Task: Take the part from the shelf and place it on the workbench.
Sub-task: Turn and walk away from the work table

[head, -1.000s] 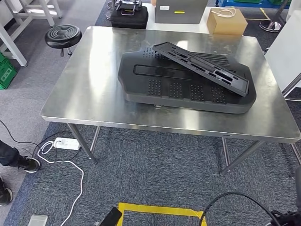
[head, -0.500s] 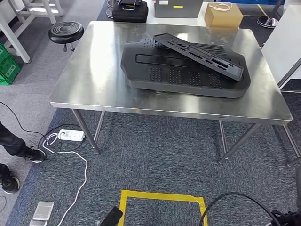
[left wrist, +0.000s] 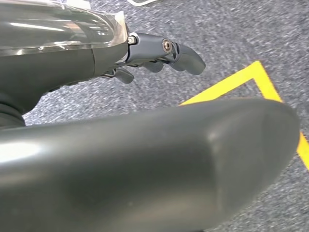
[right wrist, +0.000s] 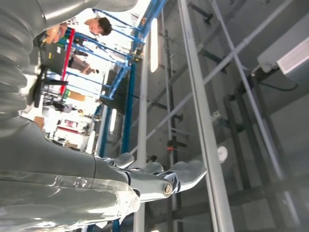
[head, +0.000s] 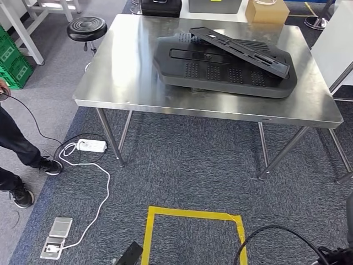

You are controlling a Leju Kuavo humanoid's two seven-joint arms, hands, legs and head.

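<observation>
nearest, grey speckled carpet carries a square outline of yellow tape (head: 193, 221); the left hand (left wrist: 160, 53) hangs over that carpet beside a corner of the tape, its dark fingers (left wrist: 186, 57) stretched out loosely with nothing in them; the right hand (right wrist: 160, 179) points up toward ceiling beams, its fingers extended side by side and holding nothing; left of the tape a white cable (head: 97, 201) loops from a floor box (head: 56, 237) to a white power strip (head: 91, 146); at the left edge a person's dark trouser legs and shoes (head: 22, 194) stand on the carpet; beyond, the steel workbench (head: 124, 72) stands on slanted metal legs, its top brushed and reflective; on its right half lies a large black perforated panel (head: 224, 72), and the long black part (head: 241, 51) rests tilted across the top of that panel, touching it; left of the bench is a round black stool (head: 86, 26) and green crates (head: 12, 61); behind the far edge sit a cardboard box (head: 266, 10) and a black case (head: 161, 6).
</observation>
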